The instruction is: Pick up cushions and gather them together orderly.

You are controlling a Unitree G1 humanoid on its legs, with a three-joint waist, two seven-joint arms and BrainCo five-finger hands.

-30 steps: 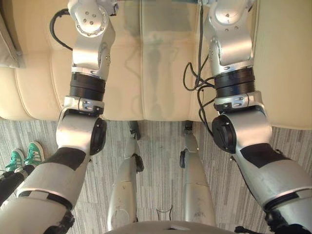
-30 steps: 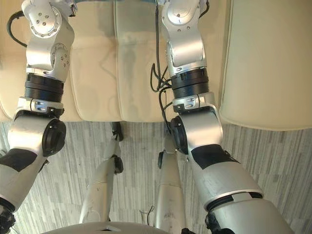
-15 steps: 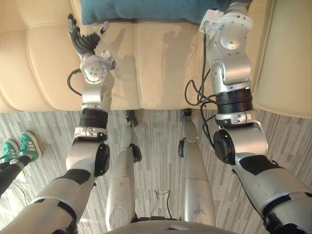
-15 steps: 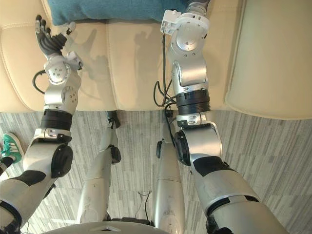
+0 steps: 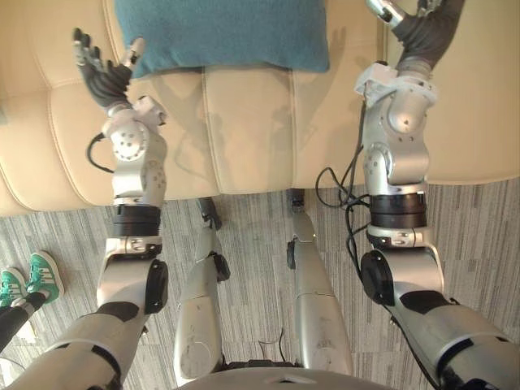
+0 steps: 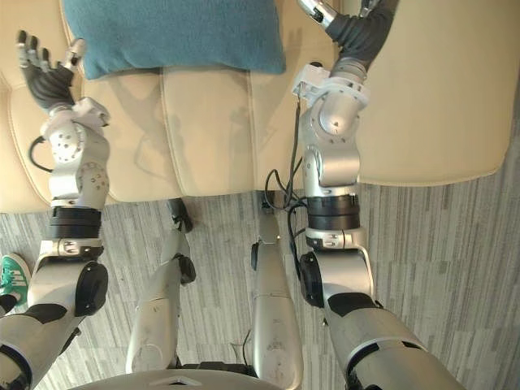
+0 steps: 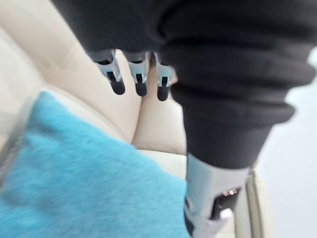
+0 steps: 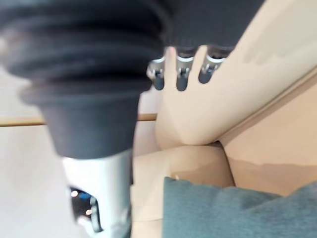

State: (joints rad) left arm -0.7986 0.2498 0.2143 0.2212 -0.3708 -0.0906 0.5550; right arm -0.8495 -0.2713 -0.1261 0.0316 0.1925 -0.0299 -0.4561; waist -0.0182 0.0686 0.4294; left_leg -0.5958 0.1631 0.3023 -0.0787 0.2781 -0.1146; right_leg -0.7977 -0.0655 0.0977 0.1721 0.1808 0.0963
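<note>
Both arms have drawn back across the sofa. The teal cushion lies at the seat's back edge, between the left hand and the right hand, both released with fingers spread.

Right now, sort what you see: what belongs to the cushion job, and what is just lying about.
For the job:
teal cushion, lying on the cream sofa
left hand, open, beside the cushion's left corner
right hand, open, off to the cushion's right

Just there:
the sofa itself
a person's green shoes on the grey floor
</note>
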